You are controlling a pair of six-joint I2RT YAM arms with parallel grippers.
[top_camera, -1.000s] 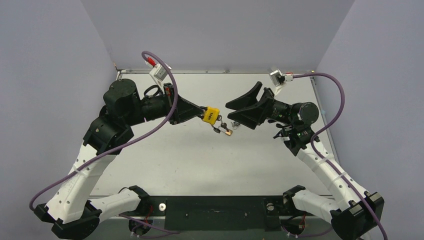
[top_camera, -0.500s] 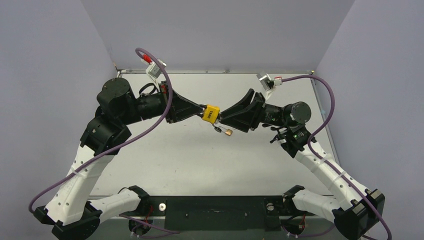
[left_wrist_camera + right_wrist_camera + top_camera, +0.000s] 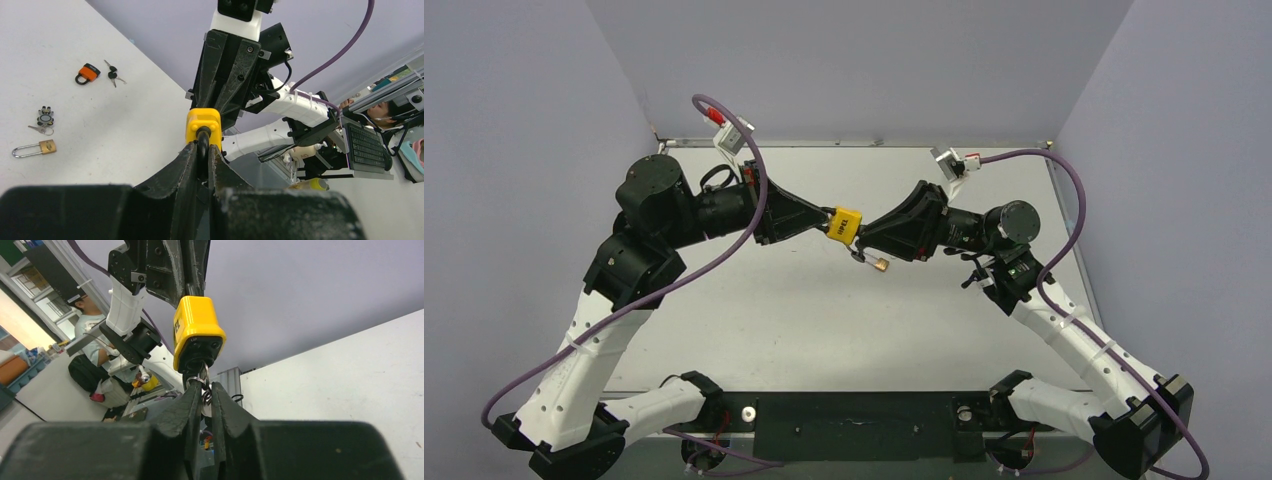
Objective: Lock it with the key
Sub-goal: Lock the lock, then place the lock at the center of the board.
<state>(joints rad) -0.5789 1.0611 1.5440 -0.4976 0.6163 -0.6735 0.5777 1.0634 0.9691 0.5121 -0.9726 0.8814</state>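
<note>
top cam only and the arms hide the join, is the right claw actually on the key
Observer: Yes, the right wrist view shows the right claw shut on the small metal key in the underside of the yellow plastic-cased padlock.
Operator: left holding body or shackle
Observer: Shackle. The left wrist view shows the left claw shut on the black shackle, yellow body beyond its tips.
Operator: anything else on the table
Observer: The left wrist view shows an orange padlock and a brass padlock lying on the white table.
</note>
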